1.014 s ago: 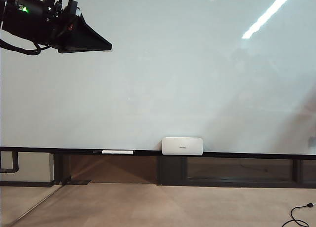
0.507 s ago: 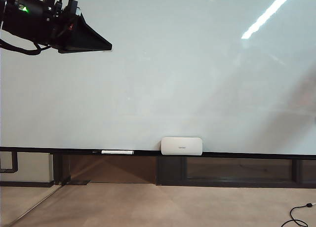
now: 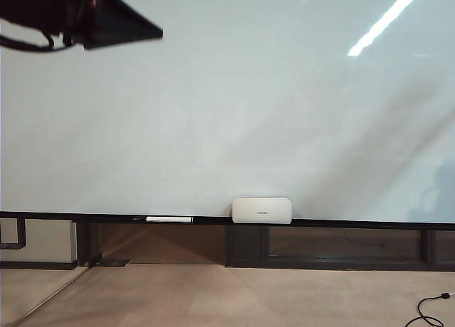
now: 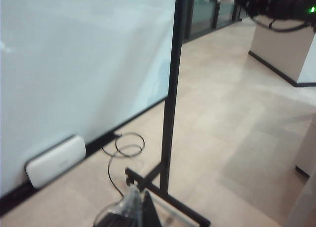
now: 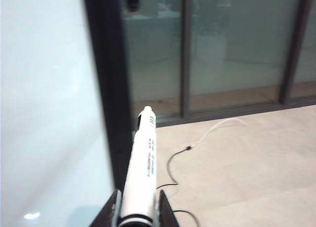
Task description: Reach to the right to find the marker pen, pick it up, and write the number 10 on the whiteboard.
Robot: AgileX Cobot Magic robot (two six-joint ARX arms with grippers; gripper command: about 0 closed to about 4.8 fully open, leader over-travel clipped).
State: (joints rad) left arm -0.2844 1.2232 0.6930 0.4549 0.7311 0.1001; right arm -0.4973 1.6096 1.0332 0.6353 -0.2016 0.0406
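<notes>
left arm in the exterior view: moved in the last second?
Yes. The left arm has risen toward the frame's top edge, while the white box on the ledge stays put.

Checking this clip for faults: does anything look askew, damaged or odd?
Nothing stands out. The whiteboard is blank and unmarked, the right gripper holds the pen straight, and the left gripper is raised high.

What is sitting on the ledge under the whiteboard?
On the ledge of the whiteboard: a white box and a long white stick. The marker pen is not there; the right gripper holds it.
</notes>
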